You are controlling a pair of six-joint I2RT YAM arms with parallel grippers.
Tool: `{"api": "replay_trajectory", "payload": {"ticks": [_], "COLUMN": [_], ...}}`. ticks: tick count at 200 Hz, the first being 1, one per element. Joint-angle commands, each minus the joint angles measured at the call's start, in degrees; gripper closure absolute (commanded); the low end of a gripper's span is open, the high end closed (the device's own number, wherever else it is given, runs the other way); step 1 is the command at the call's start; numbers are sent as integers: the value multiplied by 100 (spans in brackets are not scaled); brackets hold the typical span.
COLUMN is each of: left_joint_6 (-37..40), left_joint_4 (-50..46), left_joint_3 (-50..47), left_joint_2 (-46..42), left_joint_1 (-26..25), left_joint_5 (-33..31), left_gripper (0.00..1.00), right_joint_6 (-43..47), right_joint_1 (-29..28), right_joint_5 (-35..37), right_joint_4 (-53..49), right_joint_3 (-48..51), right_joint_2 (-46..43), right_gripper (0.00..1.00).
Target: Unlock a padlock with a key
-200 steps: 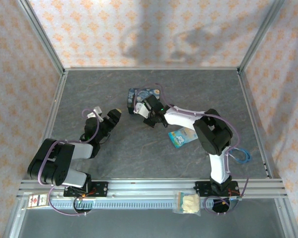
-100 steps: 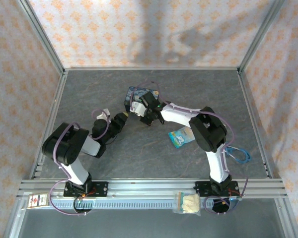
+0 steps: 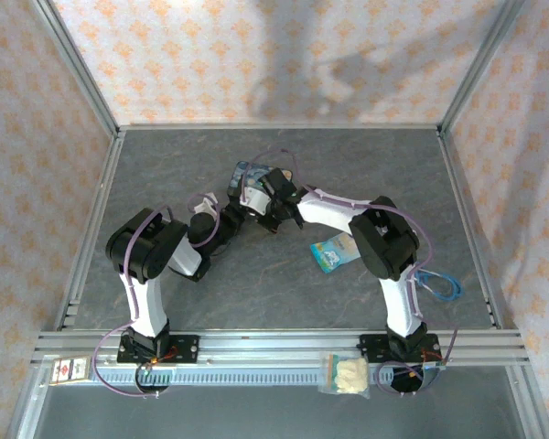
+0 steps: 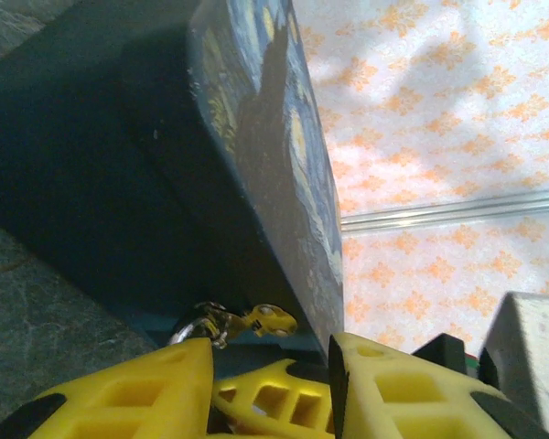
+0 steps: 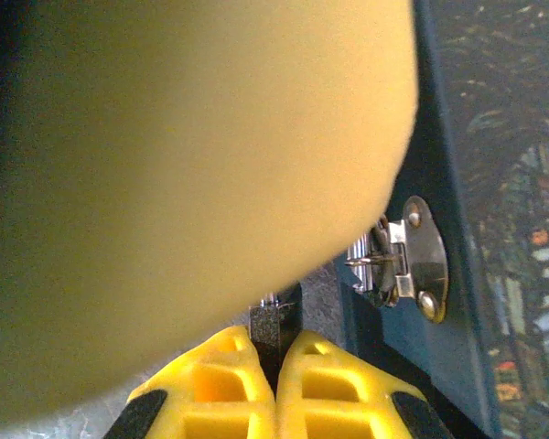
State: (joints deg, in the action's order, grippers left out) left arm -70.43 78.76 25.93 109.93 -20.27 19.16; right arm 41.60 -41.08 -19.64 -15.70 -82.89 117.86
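In the right wrist view my right gripper is shut on the padlock, a small dark block with a bit of silvery shackle above it. It sits beside the blue painted tin, near the tin's metal latch. A blurred yellow finger of the left gripper covers the upper left of that view. My left gripper stands part open beside the tin. The tin's metal latch shows just beyond its fingers. From above, the left gripper and right gripper meet at the tin.
A blue and white packet lies on the inner side of the right arm. A blue cable loop sits near the right frame rail. A small clear bag rests on the front rail. Patterned walls and aluminium posts enclose the grey table.
The left arm has swung right and forward, bringing its gripper up against the tin and the right gripper. The right gripper and tin have shifted slightly left.
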Motion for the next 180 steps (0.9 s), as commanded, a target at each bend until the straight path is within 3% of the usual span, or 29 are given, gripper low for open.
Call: {"api": "replay_trajectory", "payload": {"ticks": [1,50,102,150,168,180], "left_joint_6": [199,514,314,341,360,342], "left_joint_4": [-121,-960,-652,-605,-592,-535], "left_joint_3": [130,115,301,361,303,260], "left_joint_2": [86,-292,124,150,144,168], "left_joint_1": [-45,-55,-137,-157,-160,-160], "left_joint_5": [-189,-318,-237,-263,-341,-401], "left_gripper": [64,63,64,97,100,100], "right_joint_6": [-156,-370,-467,-605,-796,-1069], "right_joint_1": [72,144,140,140,144,144], "right_joint_5": [-338,-643,-894,-887,-781,-710], "right_joint_4": [-90,23,127,220,374,515], "right_joint_3": [-184,-131,-95,-24,134,322], "right_joint_2": [-43,-136,-159,-174,-300,-472], "right_gripper": [100,100,100,100,100,83]}}
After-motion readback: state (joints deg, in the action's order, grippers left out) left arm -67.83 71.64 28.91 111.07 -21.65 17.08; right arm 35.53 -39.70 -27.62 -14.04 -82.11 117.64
